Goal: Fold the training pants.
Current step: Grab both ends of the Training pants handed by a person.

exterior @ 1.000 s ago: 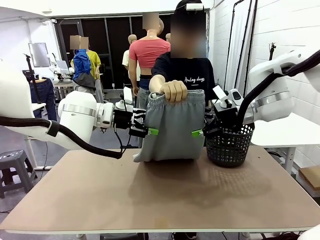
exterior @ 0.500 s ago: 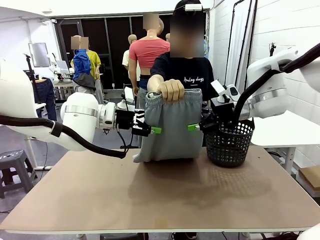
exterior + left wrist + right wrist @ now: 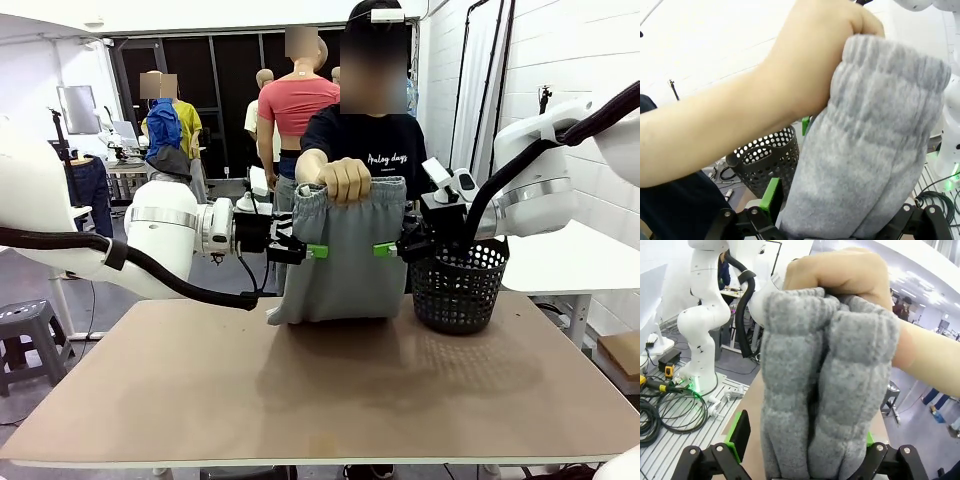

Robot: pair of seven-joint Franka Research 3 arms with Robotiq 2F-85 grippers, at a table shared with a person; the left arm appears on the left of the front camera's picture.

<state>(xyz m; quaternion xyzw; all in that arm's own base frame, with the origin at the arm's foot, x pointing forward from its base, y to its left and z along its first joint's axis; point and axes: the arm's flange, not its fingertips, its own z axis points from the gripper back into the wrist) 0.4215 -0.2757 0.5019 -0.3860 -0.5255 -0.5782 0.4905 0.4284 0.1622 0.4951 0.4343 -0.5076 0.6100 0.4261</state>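
Light grey soft jersey training pants [image 3: 345,255] hang centre frame, waistband bunched in the person's clenched hand [image 3: 346,181], lower end on the brown table [image 3: 300,400]. Left gripper [image 3: 314,251] and right gripper [image 3: 383,250] flank them, fingers spread, fabric between.

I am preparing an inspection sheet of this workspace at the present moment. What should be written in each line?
Surface: brown table, carrying the basket and the pants' lower end.
Job's things: grey training pants hang by the waistband from a person's hand.
Clutter: black mesh basket, standing beside the pants.
Grippers: left gripper and right gripper are open, one at each side edge of the pants, with cloth between the fingers.
Cables: black hose along the left arm; loose cables on the floor.
Surroundings: grey stool left of the table.
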